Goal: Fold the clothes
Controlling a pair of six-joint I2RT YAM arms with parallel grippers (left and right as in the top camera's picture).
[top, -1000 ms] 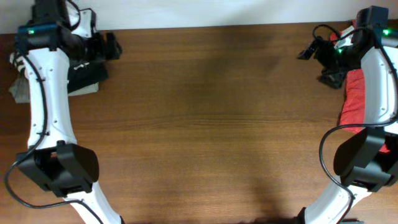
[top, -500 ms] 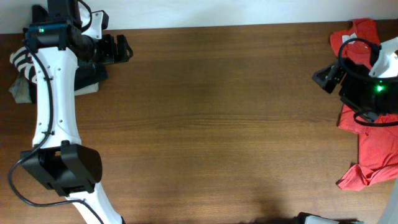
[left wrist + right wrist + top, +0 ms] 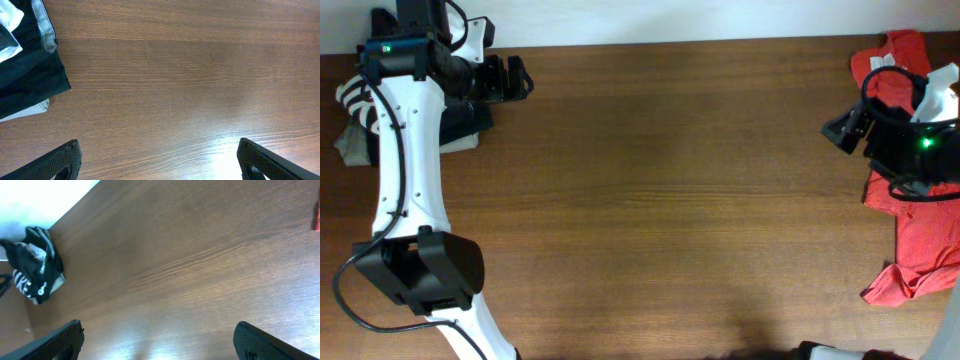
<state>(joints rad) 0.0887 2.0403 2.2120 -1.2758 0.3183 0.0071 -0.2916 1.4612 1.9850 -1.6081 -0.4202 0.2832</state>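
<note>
The clothes lie at both ends of the table. A folded black shirt point(image 3: 463, 122) sits at the back left, partly under my left arm; the left wrist view shows it point(image 3: 27, 80) with a white patch. A red-orange shirt point(image 3: 923, 250) is spread loosely along the right edge, partly under my right arm, and shows as a sliver point(image 3: 317, 215) in the right wrist view. My left gripper point(image 3: 523, 78) hovers just right of the black shirt, open point(image 3: 157, 165) over bare wood. My right gripper point(image 3: 836, 128) points left off the red-orange shirt, open point(image 3: 160, 342) and empty.
A striped cloth point(image 3: 354, 98) and a grey cloth point(image 3: 353, 148) lie at the far left edge beside the black shirt. The right wrist view shows that dark pile point(image 3: 34, 267) far across the wooden table point(image 3: 660, 200). A white wall runs behind the table's back edge.
A second ago my right arm stood over the red-orange shirt with its gripper at the back right; it has swung forward and uncovered the shirt. My left gripper shifted slightly right.
</note>
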